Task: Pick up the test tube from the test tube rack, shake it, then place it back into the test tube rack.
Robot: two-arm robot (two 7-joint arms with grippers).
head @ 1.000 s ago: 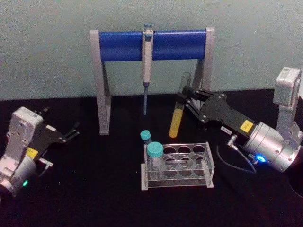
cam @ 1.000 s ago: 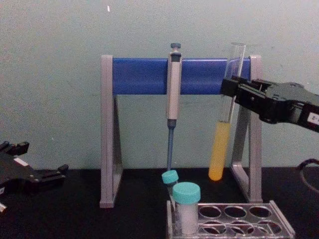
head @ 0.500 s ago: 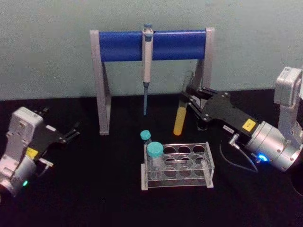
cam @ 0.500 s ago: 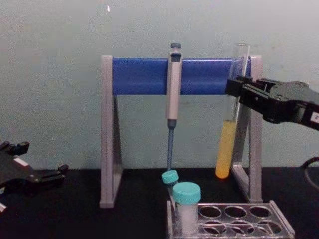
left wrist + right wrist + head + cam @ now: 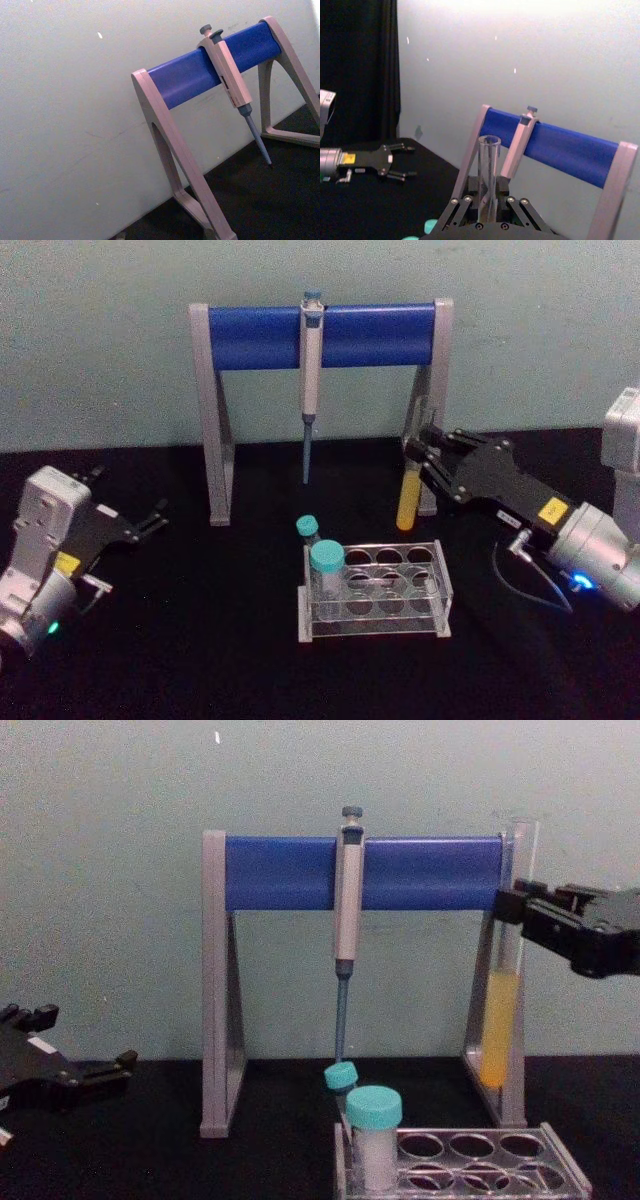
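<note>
While the right gripper (image 5: 415, 452) has its jaws clamped on the upper part of the test tube (image 5: 408, 502), the tube hangs nearly upright behind the right end of the test tube rack (image 5: 372, 632) — out of its holes, with yellow-orange liquid in its lower part. A wide teal-capped tube (image 5: 327, 560) stands at the rack's left end. Well to the rack's left rests the left gripper (image 5: 157, 519) — jaws apart.

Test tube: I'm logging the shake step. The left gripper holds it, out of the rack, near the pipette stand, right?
No: the right gripper holds the test tube, out of the test tube rack, near the pipette stand; the head view shows it. The left gripper rests at the table's left.
</note>
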